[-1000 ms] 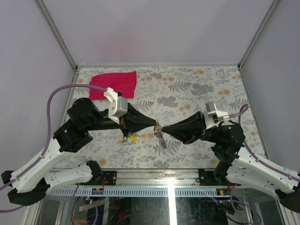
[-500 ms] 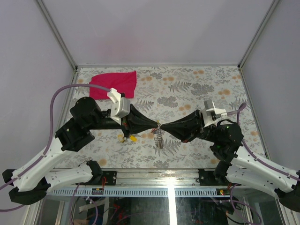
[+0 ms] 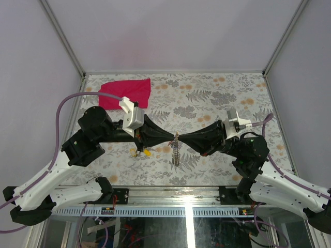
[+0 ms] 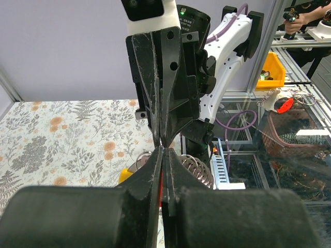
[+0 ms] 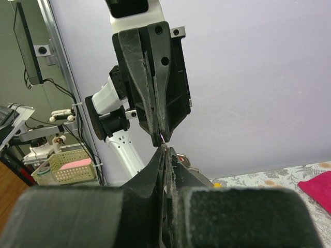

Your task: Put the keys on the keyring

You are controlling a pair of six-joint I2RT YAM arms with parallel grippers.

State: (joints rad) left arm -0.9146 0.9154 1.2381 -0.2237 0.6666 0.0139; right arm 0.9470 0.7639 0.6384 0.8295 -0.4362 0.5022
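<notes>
My left gripper (image 3: 172, 136) and right gripper (image 3: 179, 137) meet tip to tip above the middle of the table, both shut. In the left wrist view a red key head (image 4: 161, 182) shows between the left gripper's (image 4: 163, 151) jaws. The keyring's ring (image 4: 138, 161) and its silvery chain (image 4: 199, 168) sit just past those tips; in the top view the chain (image 3: 176, 153) hangs straight down below the meeting point. The right gripper (image 5: 164, 148) is shut on the ring, its contact mostly hidden. A yellow key (image 3: 147, 152) lies on the table under the left gripper, with another key (image 3: 133, 153) beside it.
A red cloth (image 3: 126, 92) lies at the back left of the flower-patterned table (image 3: 232, 98). Frame posts and grey walls stand on both sides. The front rail (image 3: 176, 194) runs along the near edge between the arm bases.
The two grippers' tips have closed in on each other. The chain, which slanted to the right a second ago, now hangs straight down.
</notes>
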